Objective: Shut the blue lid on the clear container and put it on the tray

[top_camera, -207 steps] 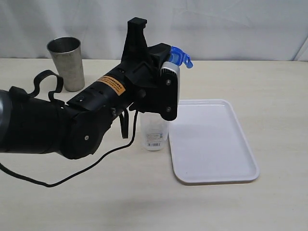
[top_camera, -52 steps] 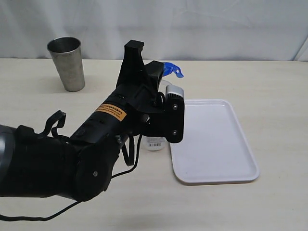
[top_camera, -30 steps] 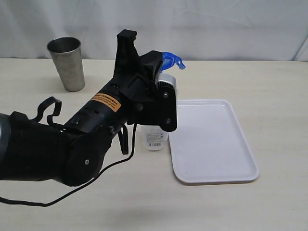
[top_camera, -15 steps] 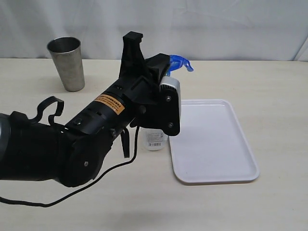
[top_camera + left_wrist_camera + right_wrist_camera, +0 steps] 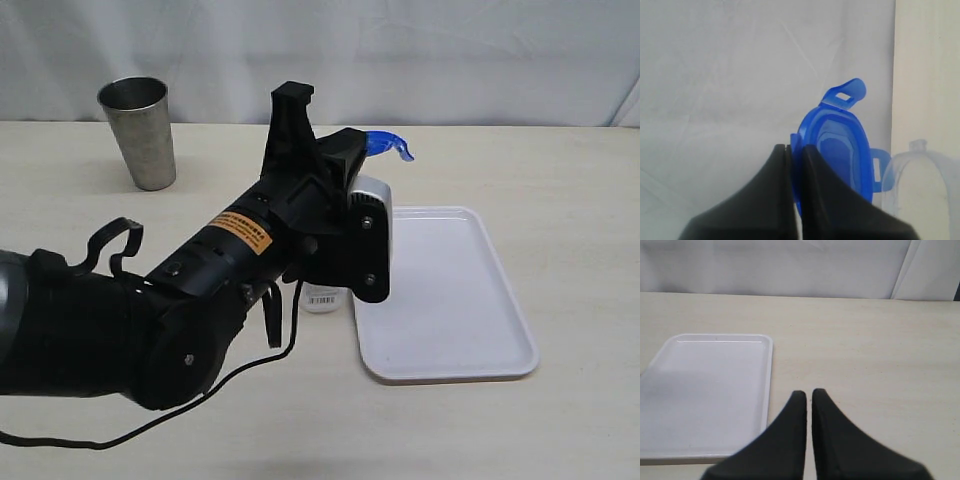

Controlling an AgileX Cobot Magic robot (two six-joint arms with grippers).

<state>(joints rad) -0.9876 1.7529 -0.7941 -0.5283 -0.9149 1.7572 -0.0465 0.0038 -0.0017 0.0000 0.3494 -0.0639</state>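
Observation:
My left gripper (image 5: 795, 147) is shut on one edge of the blue lid (image 5: 840, 155), which it holds up in the air with its flaps sticking out. In the exterior view the blue lid (image 5: 388, 145) shows just past the black left arm, above the clear container (image 5: 322, 297). Only the container's labelled base shows there, beside the near left edge of the white tray (image 5: 440, 290). The container's rim (image 5: 920, 180) appears faintly beside the lid in the left wrist view. My right gripper (image 5: 809, 392) is shut on nothing, above the table beside the tray (image 5: 705, 390).
A grey metal cup (image 5: 140, 130) stands at the back left of the beige table (image 5: 560, 170). The left arm's black body and cable (image 5: 200, 310) fill the front left. A white cloth (image 5: 450, 50) hangs behind the table.
The left arm has swung a little to the right and down, carrying the blue lid with it. More of the container is now hidden behind the arm.

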